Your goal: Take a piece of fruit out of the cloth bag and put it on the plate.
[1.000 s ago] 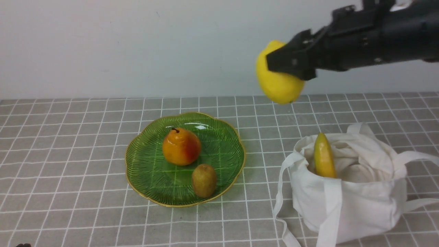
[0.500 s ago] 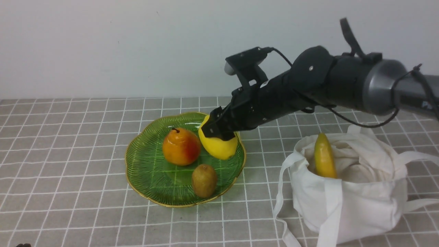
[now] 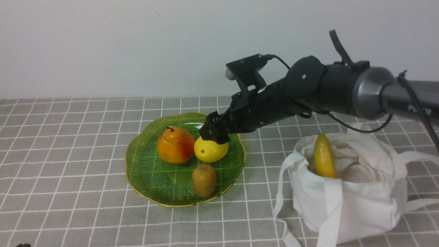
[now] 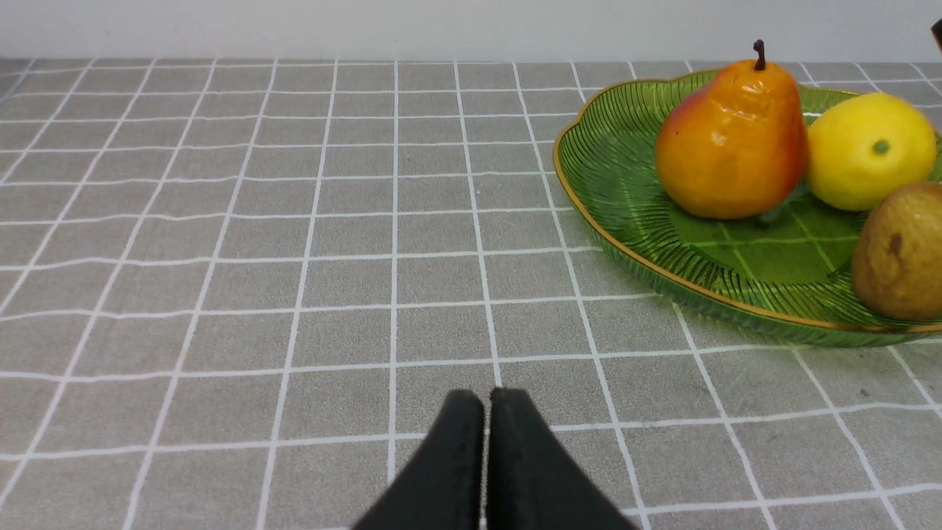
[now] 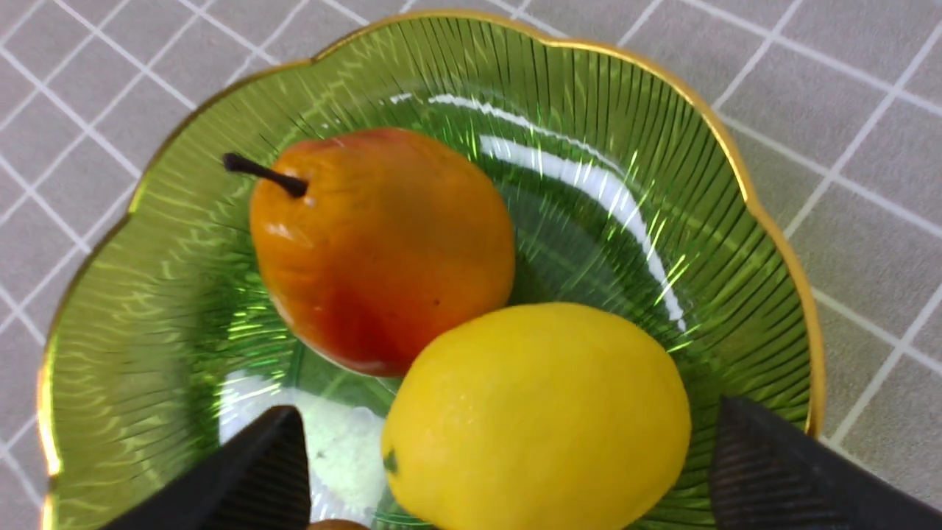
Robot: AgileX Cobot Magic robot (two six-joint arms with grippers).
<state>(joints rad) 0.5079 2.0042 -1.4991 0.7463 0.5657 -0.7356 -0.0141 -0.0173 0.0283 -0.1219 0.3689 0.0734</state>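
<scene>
Grey cloth ruled with a white grid covers the desk (image 3: 68,137), which meets a plain white wall (image 3: 103,44) at its far edge. The plate (image 3: 147,178) sits near the middle of the desk. The cloth bag (image 3: 353,206) slumps on the robot's right, apart from the plate, with a banana (image 3: 324,157) standing out of its mouth.

The lemon (image 3: 210,151) lies on the plate, its small nub turned toward the front camera. It touches an orange-red pear-like fruit (image 3: 175,145) on its left, and a brown kiwi (image 3: 204,180) lies just in front of it.

The right gripper (image 3: 214,132) reaches in over the plate's far right side. In the right wrist view its fingers (image 5: 272,471) are spread to either side of the lemon, with a strip of green plate visible between each finger and the fruit. The left gripper (image 4: 486,412) is low over bare desk to the left of the plate, fingers pressed together.

In the front view the right fingers cover the lemon's upper far side. Most of the bag's inside is hidden by its folds, and its base and one strap run off the lower edge. The right arm is cut off at the right edge, and the lettering on it is partly hidden by a cable. The kiwi is only partly in frame in both wrist views.
</scene>
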